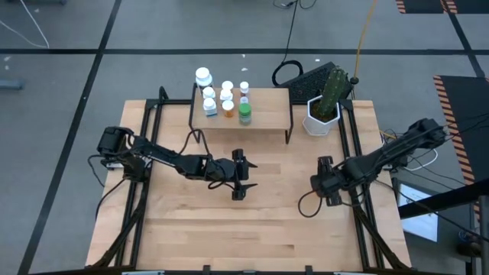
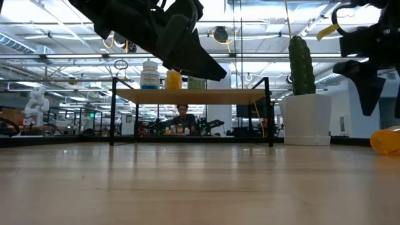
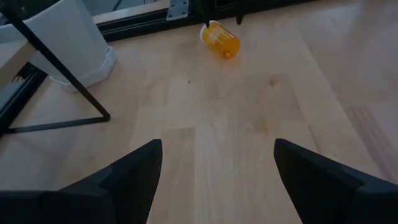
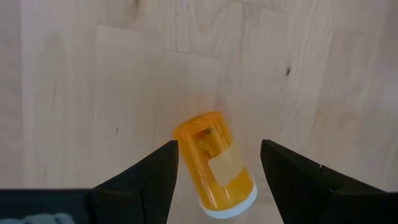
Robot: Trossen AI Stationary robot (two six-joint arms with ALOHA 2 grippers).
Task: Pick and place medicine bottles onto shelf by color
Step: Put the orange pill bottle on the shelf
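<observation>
My right hand (image 4: 217, 171) hangs open over the light wooden table (image 4: 74, 81), its 2 fingers above a toppled orange white-capped pill bottle (image 4: 216, 165). My left hand (image 1: 240, 175) waits open mid-table.

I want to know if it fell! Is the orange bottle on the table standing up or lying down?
Lying down. The orange bottle rests on its side on the table, white cap sideways, below the right gripper's open fingers.

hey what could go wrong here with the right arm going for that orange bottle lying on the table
1. The orange bottle lies on its side below the open fingers of the right end effector, and at an angle to them, so closing could roll or squirt it away.
2. It is round, so a nudge might send it rolling.
3. The shelf already holds bottles clustered at its left; a careless placement could topple them.
</observation>
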